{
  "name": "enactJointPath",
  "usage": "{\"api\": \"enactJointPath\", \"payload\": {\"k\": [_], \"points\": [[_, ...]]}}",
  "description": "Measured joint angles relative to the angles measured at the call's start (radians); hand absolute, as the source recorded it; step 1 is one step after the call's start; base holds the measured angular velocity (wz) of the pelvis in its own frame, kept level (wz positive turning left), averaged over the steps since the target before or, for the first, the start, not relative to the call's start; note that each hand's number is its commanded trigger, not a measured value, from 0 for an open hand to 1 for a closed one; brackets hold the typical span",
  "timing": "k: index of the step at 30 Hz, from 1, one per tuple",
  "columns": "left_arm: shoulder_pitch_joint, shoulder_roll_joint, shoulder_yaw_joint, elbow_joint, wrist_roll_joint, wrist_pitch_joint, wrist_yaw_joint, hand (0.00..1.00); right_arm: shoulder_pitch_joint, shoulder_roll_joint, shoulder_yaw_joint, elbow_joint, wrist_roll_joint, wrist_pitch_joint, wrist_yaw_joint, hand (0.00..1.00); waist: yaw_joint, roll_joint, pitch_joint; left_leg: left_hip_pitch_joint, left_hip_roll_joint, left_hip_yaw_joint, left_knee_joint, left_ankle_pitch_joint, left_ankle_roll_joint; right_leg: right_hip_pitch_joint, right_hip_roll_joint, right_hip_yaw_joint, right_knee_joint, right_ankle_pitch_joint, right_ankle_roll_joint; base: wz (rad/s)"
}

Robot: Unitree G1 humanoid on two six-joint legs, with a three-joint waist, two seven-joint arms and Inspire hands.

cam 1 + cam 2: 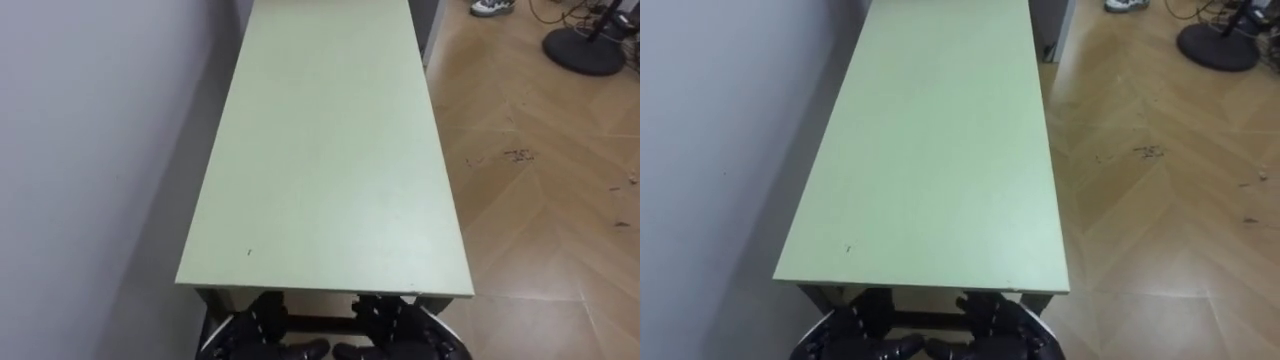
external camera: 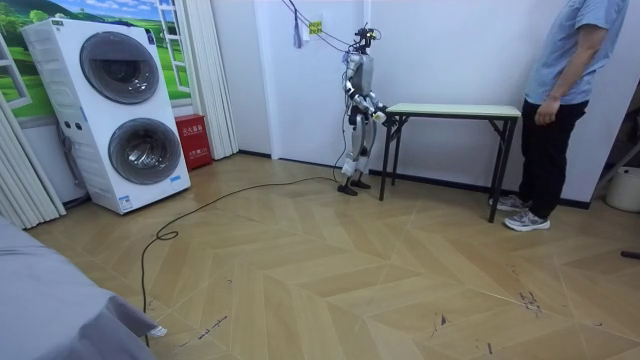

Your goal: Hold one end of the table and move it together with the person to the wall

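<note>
Bottom centre, my left hand (image 1: 262, 318) and right hand (image 1: 392, 316) sit tucked under the near end of the pale green table (image 1: 330, 150); fingers partly visible, can't tell their state. The table runs up-frame along the wall (image 1: 90, 150). At its far end, on the room view's right, a person (image 2: 560, 100) stands with a hand at their side.

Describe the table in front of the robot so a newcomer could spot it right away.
Find the plain white wall on the room view's right, away from the stacked white washing machines. Lengthwise against it, between the robot and a person in a blue shirt, stands a long rectangular table. Its pale green top on dark metal legs sets it apart.
</note>
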Motion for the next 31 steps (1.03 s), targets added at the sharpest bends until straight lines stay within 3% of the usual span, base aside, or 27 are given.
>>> {"api": "enactJointPath", "payload": {"k": [1,5,11,20,23,25,28,31], "points": [[0.0,0.001,0.0,0.023,-0.002,0.0,0.008,0.0,0.0,-0.006,0.005,0.015,-0.02,0.0,-0.006,0.0,0.0,-0.001,0.0055,-0.001,0.0,-0.002,0.002,0.0,0.0,0.0,0.0,-0.005,0.0,0.001,0.0,0.05],[0.002,0.0,0.002,0.075,-0.001,-0.002,0.02,0.0,-0.001,-0.009,0.002,0.058,-0.095,0.0,-0.019,0.0,0.0,0.0,0.0069,-0.008,0.0,-0.005,0.002,0.0,0.0,-0.005,0.0,-0.013,0.0,0.002,0.0,0.02],[-0.004,-0.009,0.032,0.189,0.018,-0.022,0.037,0.0,-0.026,-0.006,-0.031,0.172,-0.267,-0.006,-0.076,0.0,-0.001,0.005,0.0025,0.0,0.0,-0.003,-0.006,0.0,0.0,0.001,0.0,-0.013,0.001,0.002,0.0,0.0],[-0.006,-0.025,0.087,0.413,0.015,-0.044,0.116,0.0,-0.025,0.002,-0.049,0.367,-0.272,-0.036,-0.216,0.0,-0.001,-0.001,-0.0025,0.004,0.0,-0.006,-0.01,0.0,0.0,0.005,-0.001,-0.016,-0.001,0.002,0.0,0.0],[-0.026,-0.049,0.139,0.508,0.015,-0.05,0.134,0.0,-0.039,0.014,-0.063,0.482,-0.267,-0.038,-0.248,0.0,0.004,-0.001,-0.0013,0.007,-0.001,-0.006,-0.011,0.0,0.0,0.001,-0.001,-0.014,-0.002,0.002,0.0,0.0],[-0.034,-0.067,0.193,0.561,0.016,-0.064,0.137,0.0,-0.036,0.043,-0.131,0.546,-0.255,-0.049,-0.268,0.0,0.004,-0.003,0.0032,0.012,-0.001,-0.005,-0.015,-0.001,-0.001,0.002,-0.001,-0.015,-0.002,0.002,0.0,-0.06],[-0.033,-0.08,0.253,0.621,0.017,-0.073,0.148,0.0,-0.037,0.054,-0.193,0.61,-0.226,-0.068,-0.299,0.0,0.0,0.002,-0.0054,0.017,-0.001,-0.005,-0.019,-0.001,-0.001,0.003,-0.001,-0.026,0.0,0.002,0.0,-0.01],[-0.023,-0.08,0.337,0.675,0.053,-0.073,0.176,0.0,-0.037,0.062,-0.255,0.664,-0.212,-0.07,-0.324,0.0,0.0,0.001,-0.0068,0.028,-0.001,-0.003,-0.025,-0.001,-0.001,0.011,-0.001,-0.026,-0.003,0.002,0.0,-0.02]]}}
